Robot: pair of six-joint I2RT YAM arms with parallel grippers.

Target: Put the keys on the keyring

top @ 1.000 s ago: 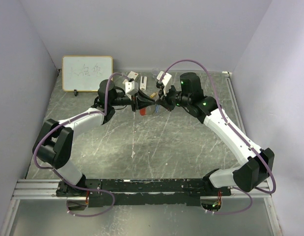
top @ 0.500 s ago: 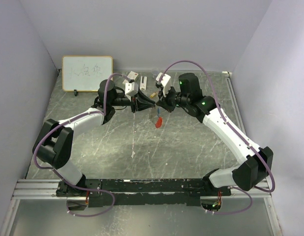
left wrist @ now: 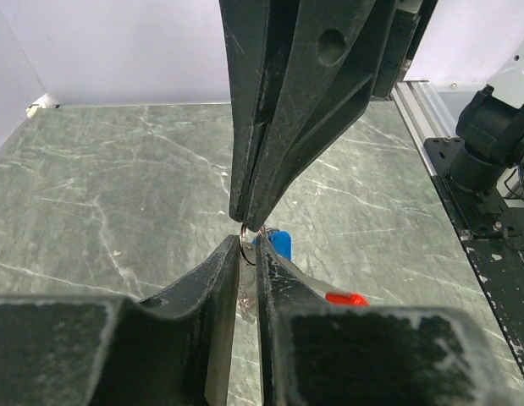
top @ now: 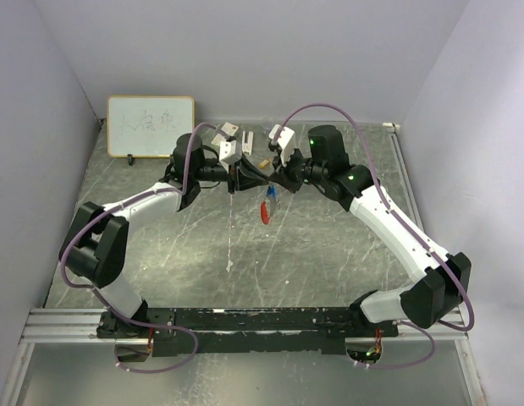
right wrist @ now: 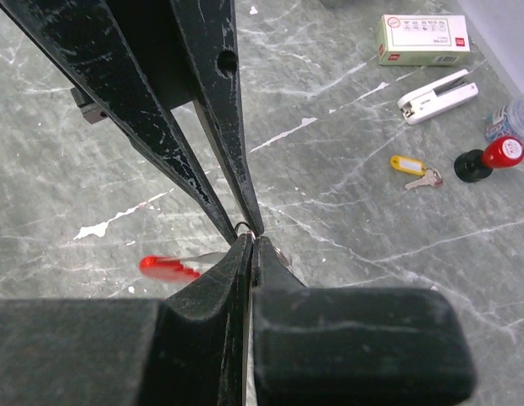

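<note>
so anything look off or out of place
Nothing spilled or broken. One odd sight: the red tag and blue key dangle in the air from a small ring held between the left tool and right tool.

Grey-green marble table (top: 287,254), streaked with white veins. The keyring (top: 263,211) shows a bright red tag; just above it, a key (top: 271,193) with a blue head. Beyond the keyring lie a yellow fob (right wrist: 407,164) and a red-capped black cylinder (right wrist: 490,158). Arms (top: 397,233) white and black, cables (top: 325,105) purple.
</note>
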